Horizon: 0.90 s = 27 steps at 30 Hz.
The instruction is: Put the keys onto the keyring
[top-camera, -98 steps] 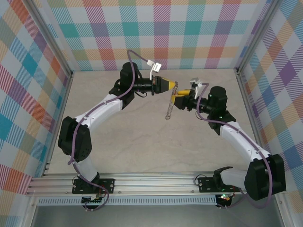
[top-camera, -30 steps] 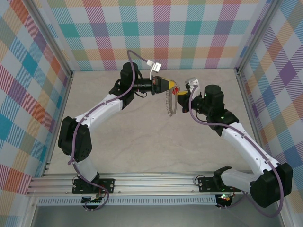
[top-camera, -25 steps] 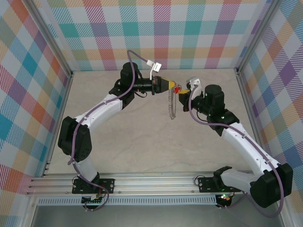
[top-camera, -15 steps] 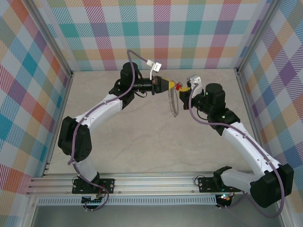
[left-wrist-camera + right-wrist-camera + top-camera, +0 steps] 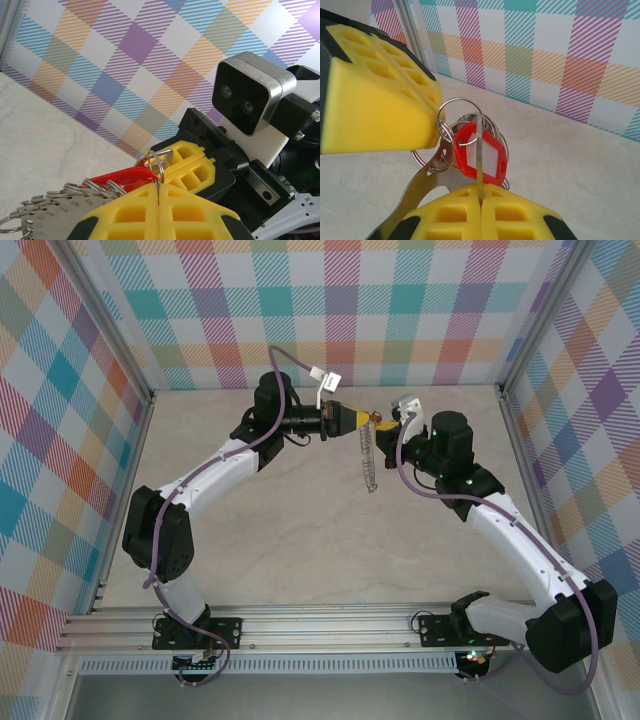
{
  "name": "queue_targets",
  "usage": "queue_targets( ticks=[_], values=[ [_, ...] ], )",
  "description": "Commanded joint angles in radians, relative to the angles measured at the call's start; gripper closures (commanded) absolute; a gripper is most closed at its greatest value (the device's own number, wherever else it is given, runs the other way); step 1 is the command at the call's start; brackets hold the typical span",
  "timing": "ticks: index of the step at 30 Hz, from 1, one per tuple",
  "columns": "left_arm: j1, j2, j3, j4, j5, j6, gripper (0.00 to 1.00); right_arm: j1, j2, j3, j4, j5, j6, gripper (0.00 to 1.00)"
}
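My left claw [image 5: 360, 423] is clenched on the ring [image 5: 370, 462]. It pinches one of the small loops [image 5: 100, 186] on the rim. The thin wire goes right into the crack between my yellow fingers [image 5: 125, 215]. The rest of the ring hangs down from the claw tip, over the tabletop [image 5: 300, 540]. From my left wrist I see its flat silver band low on the left.

My right claw [image 5: 385, 429] is clenched too. It grips the key [image 5: 481, 156] by a thin edge of metal that goes into the crack between its fingers. A red tag sits just past my right fingertips, in among the loops.

The two claws are nose to nose, very close, over the far middle of the tabletop. The key is between them, just beside the tip of the left claw.

My left arm bends out to the left, then reaches far and to the right, with the wrist lying flat. My right arm bends out to the right, then reaches far and to the left.
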Motion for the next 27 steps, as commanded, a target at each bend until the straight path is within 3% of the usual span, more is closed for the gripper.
queue_targets(
  ticks=[1,18,27],
  values=[
    [0.002,-0.025,0.007,0.036,0.011,0.016,1.00,0.006,0.008,0.041,0.025,0.006,-0.017,1.00],
    [0.011,-0.045,-0.023,0.014,-0.037,0.032,1.00,0.005,-0.029,0.041,-0.012,0.118,-0.025,1.00],
    [0.014,-0.058,-0.044,0.017,-0.043,0.033,0.71,0.004,-0.018,0.073,-0.038,0.143,-0.026,1.00]
  ],
)
